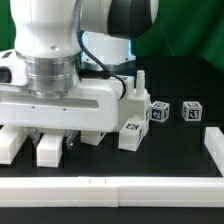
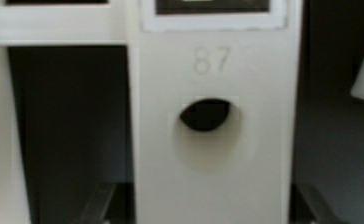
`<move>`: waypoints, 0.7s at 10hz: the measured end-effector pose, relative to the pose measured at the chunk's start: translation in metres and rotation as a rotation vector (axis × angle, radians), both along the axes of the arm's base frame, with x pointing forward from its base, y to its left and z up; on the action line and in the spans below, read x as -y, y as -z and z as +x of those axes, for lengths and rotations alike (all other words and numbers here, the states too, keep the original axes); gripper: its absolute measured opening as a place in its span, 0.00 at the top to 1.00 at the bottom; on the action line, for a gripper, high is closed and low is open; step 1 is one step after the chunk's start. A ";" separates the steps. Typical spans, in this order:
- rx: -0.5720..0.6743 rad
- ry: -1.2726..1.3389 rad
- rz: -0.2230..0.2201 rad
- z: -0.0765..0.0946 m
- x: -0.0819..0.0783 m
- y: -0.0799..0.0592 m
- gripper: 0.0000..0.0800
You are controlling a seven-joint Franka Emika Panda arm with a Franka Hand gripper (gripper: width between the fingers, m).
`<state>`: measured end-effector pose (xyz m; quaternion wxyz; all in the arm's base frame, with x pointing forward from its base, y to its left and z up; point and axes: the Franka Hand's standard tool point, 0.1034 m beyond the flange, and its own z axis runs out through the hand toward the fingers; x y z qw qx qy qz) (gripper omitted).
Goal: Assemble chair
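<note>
In the wrist view a long white chair block point(image 2: 214, 150), stamped 87 and with a dark round hole point(image 2: 205, 115), runs between my fingers. My gripper point(image 2: 214, 208) straddles it, with a dark finger against each long side, and seems shut on it. In the exterior view my gripper point(image 1: 68, 128) is low over the white chair parts at the exterior view's left, where its fingers show below its body. A tagged white block point(image 1: 131, 131) stands just to its right. Two small tagged cubes point(image 1: 160, 110) point(image 1: 191, 112) sit farther right.
A long plain white rail point(image 1: 110, 186) runs along the front edge, and a white piece point(image 1: 213, 150) stands at the exterior view's right. More white blocks point(image 1: 48, 150) lie under the arm on the black table. A green backdrop is behind.
</note>
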<state>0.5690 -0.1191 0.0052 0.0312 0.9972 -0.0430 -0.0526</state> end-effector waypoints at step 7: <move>0.006 -0.010 0.031 0.002 0.008 -0.041 0.64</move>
